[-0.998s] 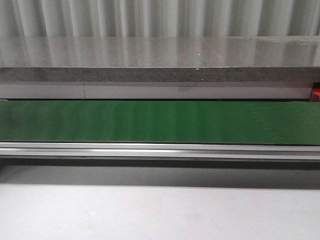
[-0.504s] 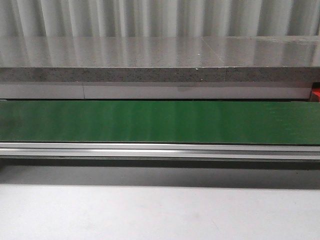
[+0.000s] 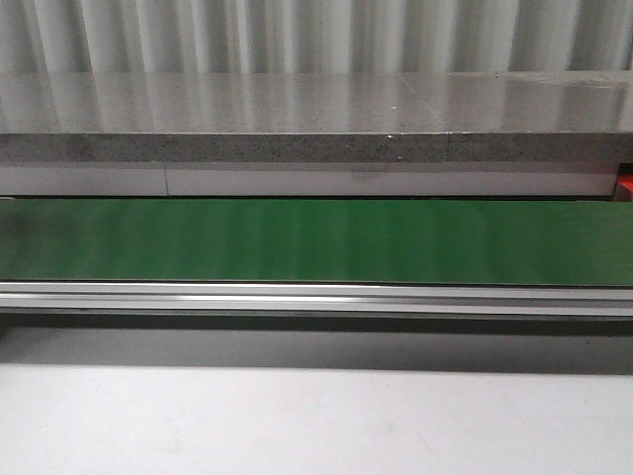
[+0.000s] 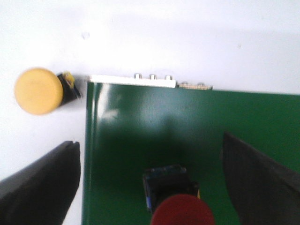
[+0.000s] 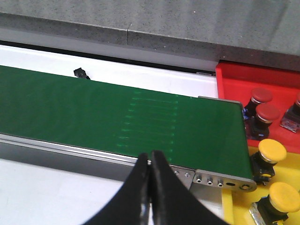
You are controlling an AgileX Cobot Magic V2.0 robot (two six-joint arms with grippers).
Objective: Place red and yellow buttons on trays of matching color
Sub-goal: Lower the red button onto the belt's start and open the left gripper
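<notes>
Looking forward, you saw only the bare green conveyor belt. At your left wrist, the left gripper was moving with jaws open above the red button on the belt; you needed to centre before closing. A yellow button lay off the belt's end. Your right gripper was closed, empty, near the red tray and yellow tray.

A green conveyor belt carries one red button; a yellow button lies on the white table beside it.
</notes>
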